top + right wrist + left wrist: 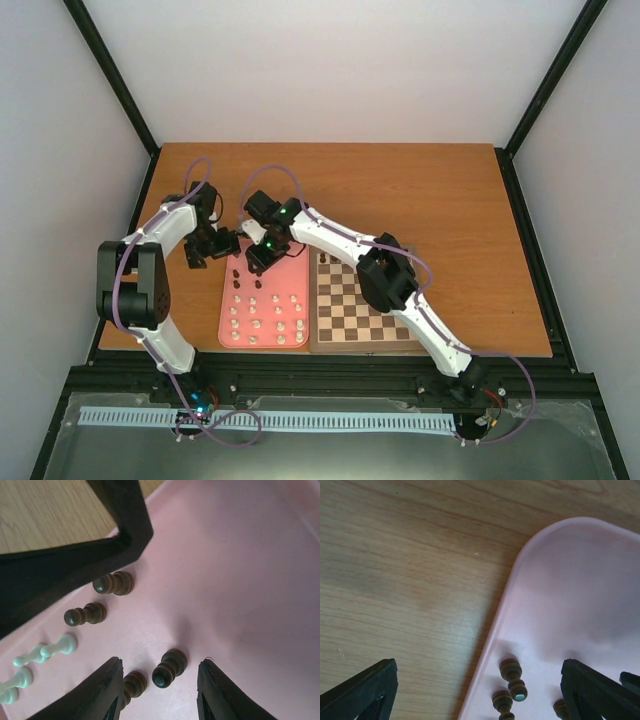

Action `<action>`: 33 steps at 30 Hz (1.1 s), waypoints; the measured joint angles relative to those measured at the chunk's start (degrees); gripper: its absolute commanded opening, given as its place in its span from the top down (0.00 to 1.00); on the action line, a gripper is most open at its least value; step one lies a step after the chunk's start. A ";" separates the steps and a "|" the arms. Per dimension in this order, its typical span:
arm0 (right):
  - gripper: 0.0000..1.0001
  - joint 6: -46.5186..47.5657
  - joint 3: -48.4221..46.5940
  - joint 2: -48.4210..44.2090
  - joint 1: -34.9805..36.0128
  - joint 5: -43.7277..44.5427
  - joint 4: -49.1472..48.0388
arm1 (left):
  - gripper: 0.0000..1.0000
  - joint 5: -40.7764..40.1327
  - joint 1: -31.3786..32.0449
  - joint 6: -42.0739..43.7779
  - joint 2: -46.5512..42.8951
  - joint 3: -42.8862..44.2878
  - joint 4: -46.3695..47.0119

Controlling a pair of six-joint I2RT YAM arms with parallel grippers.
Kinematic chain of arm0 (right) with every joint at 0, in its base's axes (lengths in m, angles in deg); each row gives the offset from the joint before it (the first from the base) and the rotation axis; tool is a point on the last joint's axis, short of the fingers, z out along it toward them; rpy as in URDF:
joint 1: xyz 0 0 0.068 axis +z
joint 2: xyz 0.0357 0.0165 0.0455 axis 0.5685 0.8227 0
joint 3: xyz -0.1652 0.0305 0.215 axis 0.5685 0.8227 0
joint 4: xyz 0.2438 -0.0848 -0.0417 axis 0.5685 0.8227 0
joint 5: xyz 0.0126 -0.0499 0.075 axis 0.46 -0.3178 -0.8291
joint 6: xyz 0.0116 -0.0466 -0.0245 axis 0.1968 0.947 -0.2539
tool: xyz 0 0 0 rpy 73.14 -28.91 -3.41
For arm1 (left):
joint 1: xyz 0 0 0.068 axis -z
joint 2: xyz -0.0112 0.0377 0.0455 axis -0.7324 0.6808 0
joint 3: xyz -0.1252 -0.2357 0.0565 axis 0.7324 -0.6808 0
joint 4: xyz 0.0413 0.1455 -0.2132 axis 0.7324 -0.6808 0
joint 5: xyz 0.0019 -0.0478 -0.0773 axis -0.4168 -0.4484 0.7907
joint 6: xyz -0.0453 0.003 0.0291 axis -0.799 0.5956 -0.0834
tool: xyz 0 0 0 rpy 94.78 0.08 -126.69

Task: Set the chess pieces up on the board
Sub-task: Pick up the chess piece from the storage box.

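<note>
The board (345, 315) is checkered dark brown and light tan, with a brown border. The tray (250, 570) is plain pink; there are dark brown pieces (169, 668) and cream pieces (59, 645). The table (395, 555) shows tan wood grain.

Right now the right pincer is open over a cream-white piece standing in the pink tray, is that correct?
Not quite. The right pincer is open, but what stands between its fingers is a dark brown piece, not a cream-white one. It is in the pink tray, as you said. The right wrist view shows this; the cream-white pieces stand off to one side.
</note>
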 measured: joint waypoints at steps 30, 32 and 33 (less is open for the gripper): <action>0.95 -1.22 -0.28 1.70 0.24 2.51 0.04 | 0.00 -1.25 -0.02 -1.33 0.11 -1.01 0.79; 0.95 -0.98 -0.07 1.22 0.24 4.31 0.35 | 0.00 -1.20 -0.02 -1.33 0.00 -1.01 0.85; 0.95 -0.83 0.26 0.87 0.20 5.11 0.55 | 0.00 -1.20 -0.02 -1.33 -0.04 -1.01 0.87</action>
